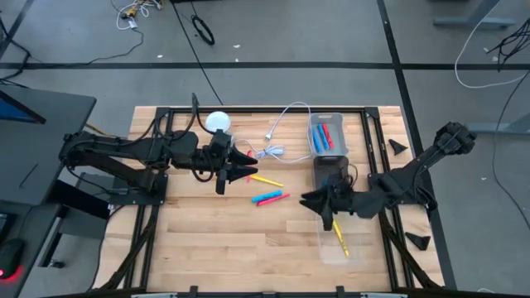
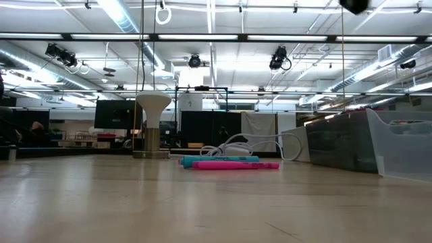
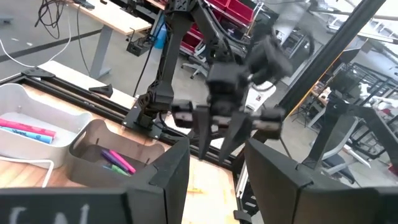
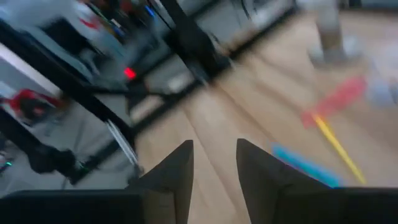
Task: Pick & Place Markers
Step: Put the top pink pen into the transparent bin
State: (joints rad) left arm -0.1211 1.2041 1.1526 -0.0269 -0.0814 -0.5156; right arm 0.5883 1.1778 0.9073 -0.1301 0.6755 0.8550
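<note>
Clutter: a white cable (image 1: 277, 136) loops on the table (image 1: 207, 248) between the left arm's end and the grey bins; a white lamp-like stand (image 1: 217, 122) sits near the far edge, just beside the left arm.
Left gripper (image 1: 246, 171): raised over the table centre-left; its fingers (image 3: 171, 174) stand apart with nothing between them.
Right gripper (image 1: 319, 201): above the table just beside the clear bin, fingers (image 4: 177, 171) parted, nothing seen in the gap.
Loose markers: a yellow marker (image 1: 267, 180) lies just past the left gripper's tip; a blue marker (image 1: 267, 197) and a pink marker (image 1: 274, 199) lie side by side, touching, mid-table. A red marker (image 4: 339, 99) shows in the right wrist view, blurred.
Light bin (image 1: 315, 124): holds blue and red markers (image 1: 323, 136).
Dark bin (image 1: 319, 165): pink, green and purple sticks inside, per the left wrist view.
Clear bin (image 1: 352, 252): one yellow stick (image 1: 340, 240) in it.
Hidden: the right arm covers most of the dark bin from above.
</note>
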